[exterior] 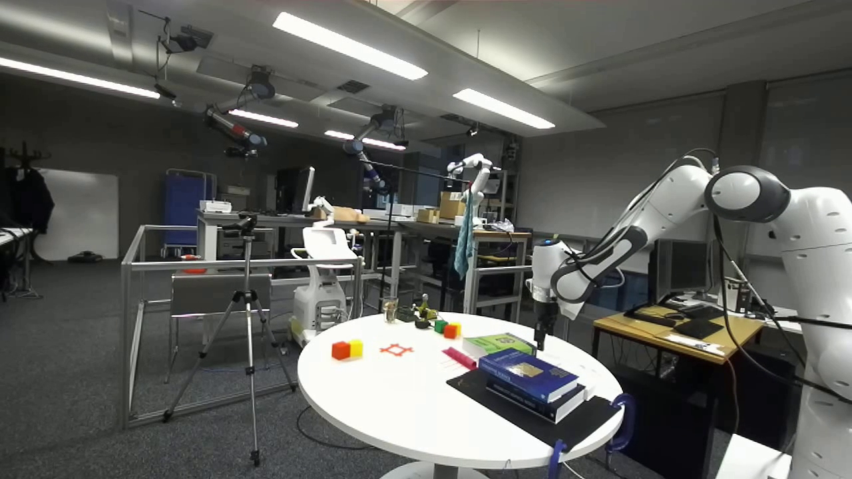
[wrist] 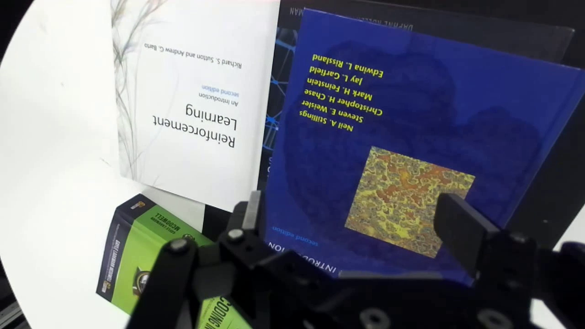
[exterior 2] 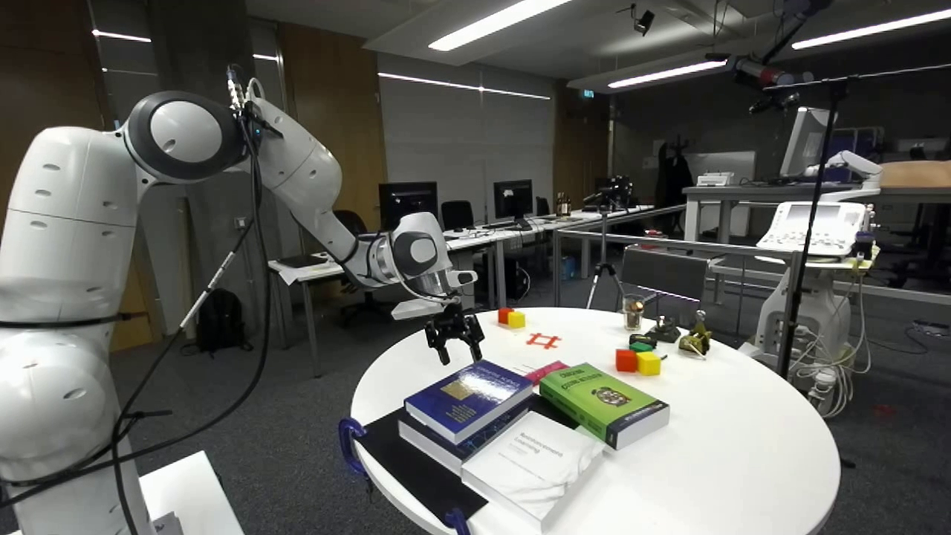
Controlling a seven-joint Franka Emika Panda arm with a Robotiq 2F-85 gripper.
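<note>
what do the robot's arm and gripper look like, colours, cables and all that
The arm is white, with smooth rounded segments, dark grey rings around its round joint caps and small dimples in the shells. Black cables run along it and hang in loose loops. The gripper is black, with two slim fingers and silvery round screw heads.

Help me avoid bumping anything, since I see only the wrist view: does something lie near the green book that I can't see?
Observer: Yes, in both exterior views a pink item lies near the green book.
Operator: And farther across the table?
Observer: A red cube and a yellow cube sit there side by side.
Operator: How is the gripper aimed?
Observer: It points downward, near the blue book.
</note>
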